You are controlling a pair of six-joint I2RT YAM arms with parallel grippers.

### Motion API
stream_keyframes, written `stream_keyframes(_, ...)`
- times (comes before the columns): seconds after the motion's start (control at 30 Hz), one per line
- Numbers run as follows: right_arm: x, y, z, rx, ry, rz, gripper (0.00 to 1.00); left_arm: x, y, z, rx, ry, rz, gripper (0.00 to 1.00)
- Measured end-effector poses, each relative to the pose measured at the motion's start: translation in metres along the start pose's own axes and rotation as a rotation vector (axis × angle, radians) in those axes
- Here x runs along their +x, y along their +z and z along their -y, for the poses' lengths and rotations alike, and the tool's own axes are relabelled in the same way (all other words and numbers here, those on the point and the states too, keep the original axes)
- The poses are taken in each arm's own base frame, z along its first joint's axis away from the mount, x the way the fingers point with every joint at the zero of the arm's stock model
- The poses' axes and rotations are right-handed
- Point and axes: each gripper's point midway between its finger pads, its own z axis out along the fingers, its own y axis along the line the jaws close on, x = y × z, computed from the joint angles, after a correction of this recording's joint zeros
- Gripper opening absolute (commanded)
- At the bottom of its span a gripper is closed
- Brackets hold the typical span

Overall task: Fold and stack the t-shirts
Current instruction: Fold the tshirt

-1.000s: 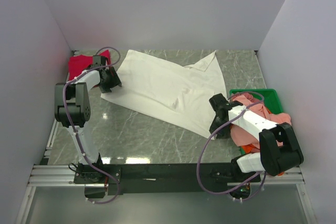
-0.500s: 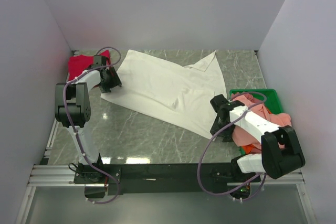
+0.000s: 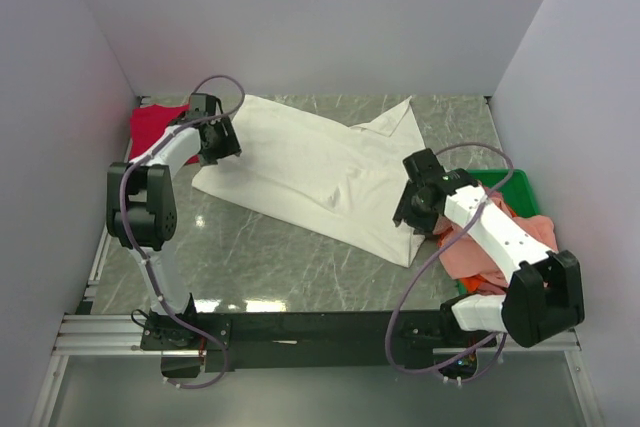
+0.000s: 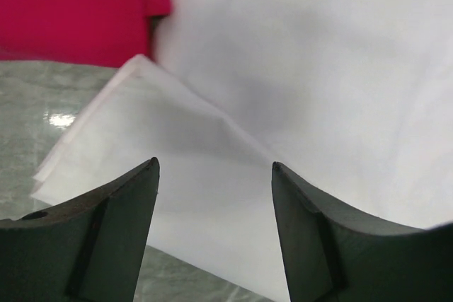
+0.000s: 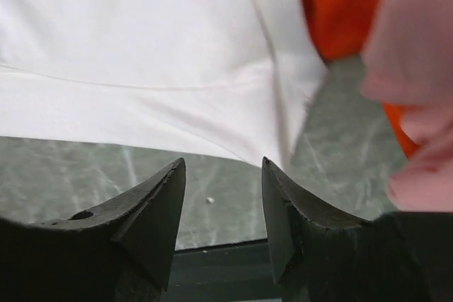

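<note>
Left fingers stand spread apart with nothing between them, poised over the left edge of the white t-shirt, where a doubled-over corner of the cloth lies flat on the counter. From where I stand, that shirt is laid out loosely on a slant, running from the far left of the marbled counter down toward the near right, with a pointed flap sticking up at its far right end and a few soft creases through the middle. Just beside its left edge, tucked into the far left corner, lies the crimson t-shirt. Over on the other side, the right fingers are released as well, gripping nothing, and hang above the near right corner of the white cloth; its hem shows just past their tips, with bare counter below. Close to that corner sits the green bin, with the orange t-shirt bunched inside it and the salmon-pink t-shirt spilling over its near rim.
</note>
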Motion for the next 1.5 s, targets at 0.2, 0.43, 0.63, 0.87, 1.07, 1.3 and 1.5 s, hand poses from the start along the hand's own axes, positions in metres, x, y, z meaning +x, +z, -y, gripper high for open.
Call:
stream_keyframes(0.2, -0.030, 0.015, -0.049, -0.105, -0.060, 0.003, 0.53, -0.004, -0.010, 0.046, 0.116, 0.055, 0.014, 0.70)
stream_keyframes(0.43, -0.041, 0.052, -0.086, -0.164, -0.124, -0.029, 0.52, 0.025, 0.017, 0.073, 0.202, 0.085, -0.080, 0.70)
stream_keyframes(0.63, -0.036, 0.072, -0.101, -0.221, -0.138, -0.049, 0.52, 0.048, 0.031, 0.067, 0.210, 0.056, -0.138, 0.70)
stream_keyframes(0.87, -0.008, 0.089, -0.097, -0.243, -0.153, -0.114, 0.51, 0.052, 0.028, 0.065, 0.243, 0.017, -0.096, 0.70)
stream_keyframes(1.07, -0.004, 0.088, -0.098, -0.276, -0.137, -0.106, 0.51, 0.071, 0.015, 0.052, 0.241, -0.012, -0.086, 0.70)
stream_keyframes(1.3, 0.013, 0.083, -0.096, -0.313, -0.127, -0.097, 0.51, 0.100, -0.008, 0.028, 0.200, -0.069, -0.095, 0.70)
stream_keyframes(1.5, 0.041, 0.073, -0.087, -0.316, -0.136, -0.113, 0.51, 0.126, -0.029, 0.009, 0.173, -0.113, -0.101, 0.70)
